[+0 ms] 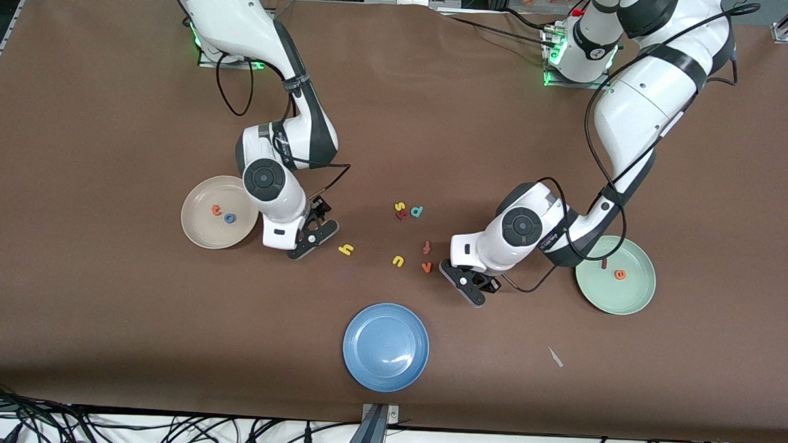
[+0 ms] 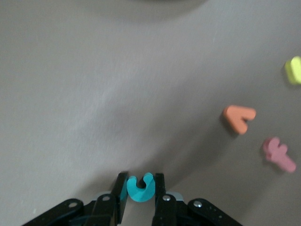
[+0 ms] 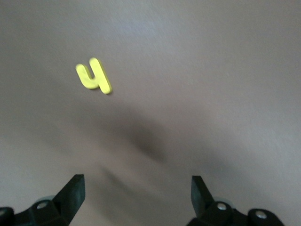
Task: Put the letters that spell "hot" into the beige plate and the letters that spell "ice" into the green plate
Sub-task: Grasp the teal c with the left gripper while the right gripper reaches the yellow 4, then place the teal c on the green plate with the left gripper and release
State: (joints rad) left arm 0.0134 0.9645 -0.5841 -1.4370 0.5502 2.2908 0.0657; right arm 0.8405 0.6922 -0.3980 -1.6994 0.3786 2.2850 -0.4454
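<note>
The beige plate holds "t" and "o"; the green plate holds "i" and "e". The left gripper pinches the teal "c"; the right gripper gapes empty near the yellow "h"

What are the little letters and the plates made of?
The letters, like the teal c pinched in the left hand, look like matte foam: thick, flat-cut, soft-edged. The blue plate shows a glossy highlight, so glazed ceramic or hard plastic; the beige plate and green plate look duller.
</note>
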